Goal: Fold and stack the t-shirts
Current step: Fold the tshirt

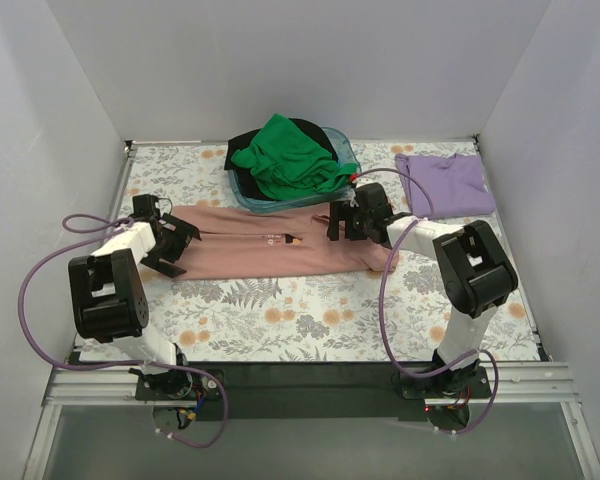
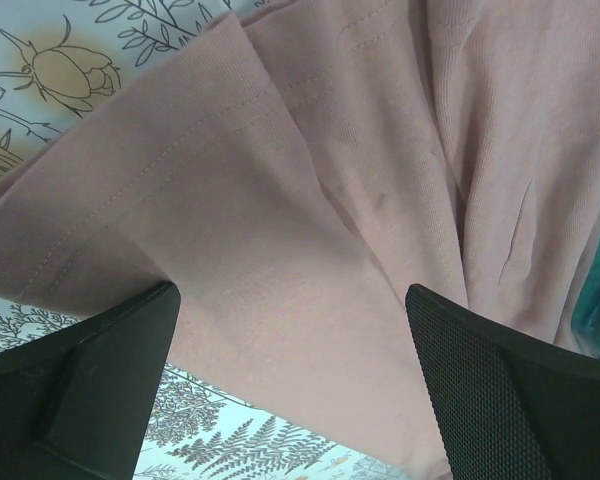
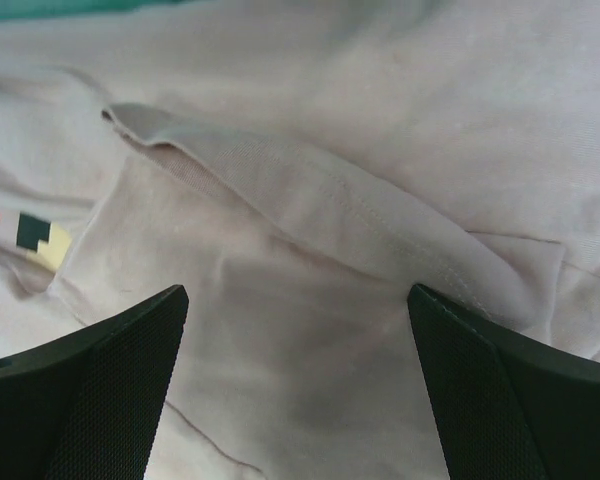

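The pink t-shirt (image 1: 270, 250), drawn into a long band between my arms.
Soft, finely ribbed cotton with stitched hems lies creased on the flower-print desk (image 1: 310, 310). My left pincer (image 2: 290, 370) and right pincer (image 3: 295, 380) both gape released just above it, the right one near a blocky little graphic (image 3: 30, 232).

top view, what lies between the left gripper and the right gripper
The dusty pink cotton t-shirt, folded into a long band, spans the stretch from left gripper to right gripper, as the top external view shows.
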You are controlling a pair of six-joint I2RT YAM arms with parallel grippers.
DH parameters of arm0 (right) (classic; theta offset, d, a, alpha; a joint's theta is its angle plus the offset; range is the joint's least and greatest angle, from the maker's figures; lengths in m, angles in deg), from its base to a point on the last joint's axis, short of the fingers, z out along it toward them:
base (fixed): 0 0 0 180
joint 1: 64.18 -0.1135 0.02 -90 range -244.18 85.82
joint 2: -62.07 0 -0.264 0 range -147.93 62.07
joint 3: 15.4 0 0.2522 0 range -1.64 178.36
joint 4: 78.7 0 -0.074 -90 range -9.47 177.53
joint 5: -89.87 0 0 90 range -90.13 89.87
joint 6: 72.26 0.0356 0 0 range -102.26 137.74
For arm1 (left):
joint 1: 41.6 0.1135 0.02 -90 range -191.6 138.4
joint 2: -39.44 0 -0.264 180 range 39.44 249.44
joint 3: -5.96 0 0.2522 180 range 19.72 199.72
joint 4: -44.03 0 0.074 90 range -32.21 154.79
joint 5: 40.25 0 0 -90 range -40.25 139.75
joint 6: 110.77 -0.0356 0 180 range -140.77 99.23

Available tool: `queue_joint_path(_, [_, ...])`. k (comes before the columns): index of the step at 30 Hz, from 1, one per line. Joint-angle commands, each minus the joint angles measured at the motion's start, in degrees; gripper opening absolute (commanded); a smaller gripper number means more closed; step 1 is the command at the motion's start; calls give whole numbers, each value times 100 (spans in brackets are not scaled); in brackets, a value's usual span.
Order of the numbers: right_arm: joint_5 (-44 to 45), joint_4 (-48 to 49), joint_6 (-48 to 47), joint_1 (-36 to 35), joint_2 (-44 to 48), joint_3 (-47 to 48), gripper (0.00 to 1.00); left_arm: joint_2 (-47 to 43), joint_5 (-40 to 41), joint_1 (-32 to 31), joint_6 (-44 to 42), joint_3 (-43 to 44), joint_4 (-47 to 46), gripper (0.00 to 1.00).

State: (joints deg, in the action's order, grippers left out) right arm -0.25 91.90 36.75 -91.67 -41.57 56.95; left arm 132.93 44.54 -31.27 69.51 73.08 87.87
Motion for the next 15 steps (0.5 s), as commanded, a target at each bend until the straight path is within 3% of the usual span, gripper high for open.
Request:
queue_joint_path(1, [528, 565, -300, 173, -148, 249, 98, 538, 407, -13, -46, -282, -161, 98])
queue_joint_path(4, [968, 1501, -686, 217, -122, 206, 98, 591, 398, -13, -63, -300, -161, 98])
queue_joint_path(9, [786, 2691, -925, 445, -245, 285, 99, 565, 407, -22, -142, -344, -170, 98])
queue_joint_path(15, [137, 2772, -855, 525, 262, 84, 98, 451, 337, -22, -204, -406, -170, 98])
